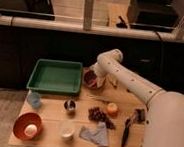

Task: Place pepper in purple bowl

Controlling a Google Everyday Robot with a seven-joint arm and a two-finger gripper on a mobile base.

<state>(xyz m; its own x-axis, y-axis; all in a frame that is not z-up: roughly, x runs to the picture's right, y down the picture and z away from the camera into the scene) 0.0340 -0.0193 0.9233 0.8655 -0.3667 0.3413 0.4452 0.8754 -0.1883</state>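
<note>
Wooden surface [53, 133], frame centre: one purple bowl [90, 79] beside one green tray [56, 76]; claw [98, 82] at the bowl, grip state cannot be told. One orange bowl [27, 126], lower left. No legible writing.

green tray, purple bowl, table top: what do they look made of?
Green tray: likely plastic, matte, uniform colour, molded raised rim.
Purple bowl: probably plastic or glazed ceramic; dark, pinkish rim, the look leaves it open.
Table: seems wood or wood laminate, pale tan, flat finish.
End effector: hangs beside the purple bowl at the tray's right, mostly hidden by the white arm.
</note>
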